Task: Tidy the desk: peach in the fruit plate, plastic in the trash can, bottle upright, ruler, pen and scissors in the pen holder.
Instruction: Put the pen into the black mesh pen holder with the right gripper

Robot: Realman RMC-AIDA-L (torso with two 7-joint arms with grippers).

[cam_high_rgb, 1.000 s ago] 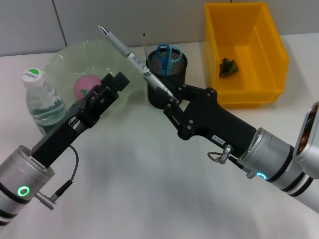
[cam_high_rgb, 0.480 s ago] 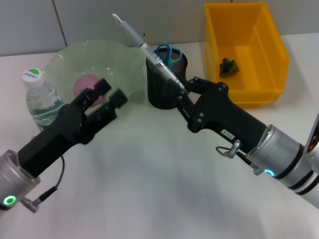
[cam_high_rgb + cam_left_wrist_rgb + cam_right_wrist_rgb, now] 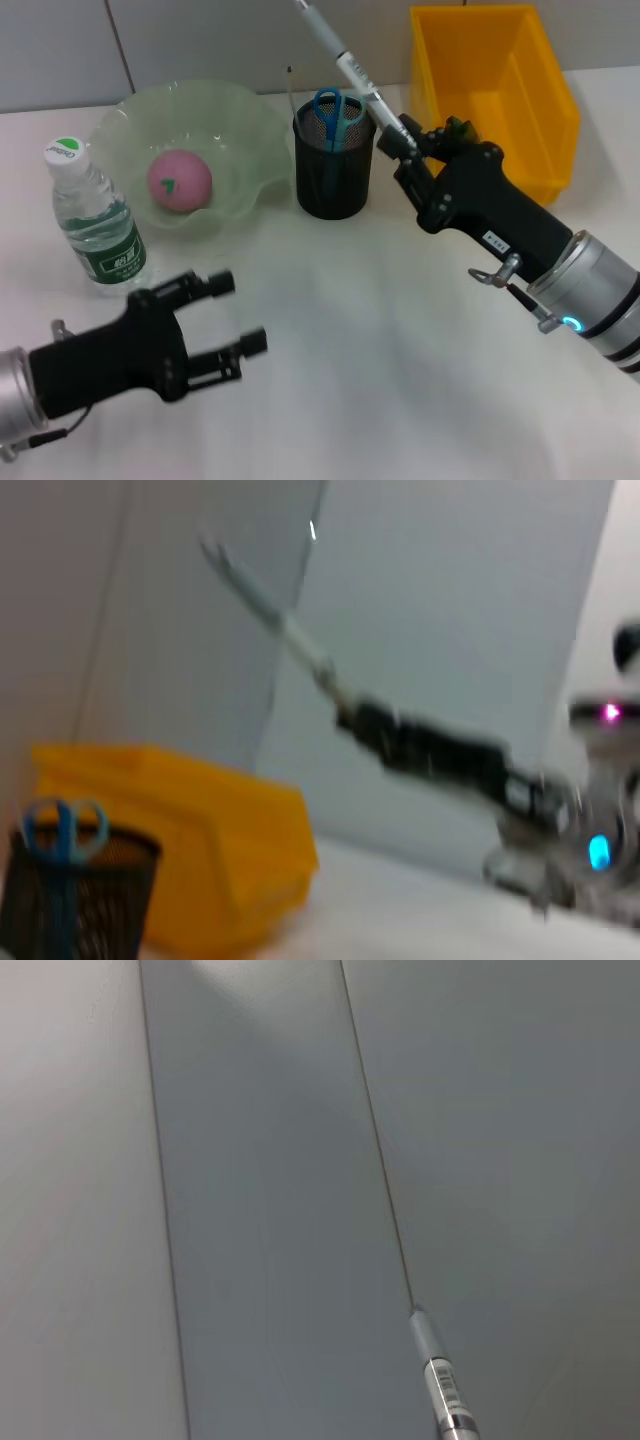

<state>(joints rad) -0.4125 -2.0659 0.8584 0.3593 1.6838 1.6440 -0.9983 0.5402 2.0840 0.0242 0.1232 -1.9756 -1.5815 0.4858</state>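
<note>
We hold the pen (image 3: 345, 58) in our right gripper (image 3: 400, 140), the fingers clamped on its lower end so that it slants up and away toward the wall, its tip above and just to the left of the pen holder (image 3: 333, 165). The holder's rim lies close beside our right gripper, and the blue-handled scissors (image 3: 329, 108) already stand inside it, so the mouth is partly taken. The yellow trash can (image 3: 500, 110) sits just behind and to the right of that gripper, its near wall close by, with a scrap of green plastic (image 3: 458, 128) in it, partly hidden. The peach (image 3: 179, 180) rests in the green fruit plate (image 3: 240, 130), whose wavy edge comes near the holder's left side. The bottle (image 3: 92, 220) stands upright at the plate's left. Our left gripper (image 3: 235, 315) hangs with fingers spread wide and empty over the bare white desk (image 3: 360, 350) near us. Against half a second ago, that left gripper has drawn back from the plate's front edge toward us, and our right gripper has carried the pen rightward and stood it steeper.
</note>
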